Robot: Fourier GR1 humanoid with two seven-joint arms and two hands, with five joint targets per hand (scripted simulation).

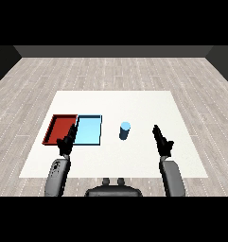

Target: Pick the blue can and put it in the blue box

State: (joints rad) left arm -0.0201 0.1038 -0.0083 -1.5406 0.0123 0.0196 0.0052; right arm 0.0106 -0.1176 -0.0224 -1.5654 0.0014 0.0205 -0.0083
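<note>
Two trays: a red tray and a light blue tray lie side by side on the left half of the white surface, their long edges touching, the red one further left.
Blue can: the blue can stands upright on the surface, just to the right of the light blue tray and apart from it, outside both trays.
Left hand: the left hand is over the near edge of the trays, about where red meets blue; its fingers reach forward, straight, and hold nothing.
Right hand: the right hand is to the right of the can, well apart from it; its fingers point forward and slightly left, straight, holding nothing.
Forearms: both grey forearms come in from the lower corners of the head view, one on each side.
Floor: pale grey wooden planks surround the surface.
</note>
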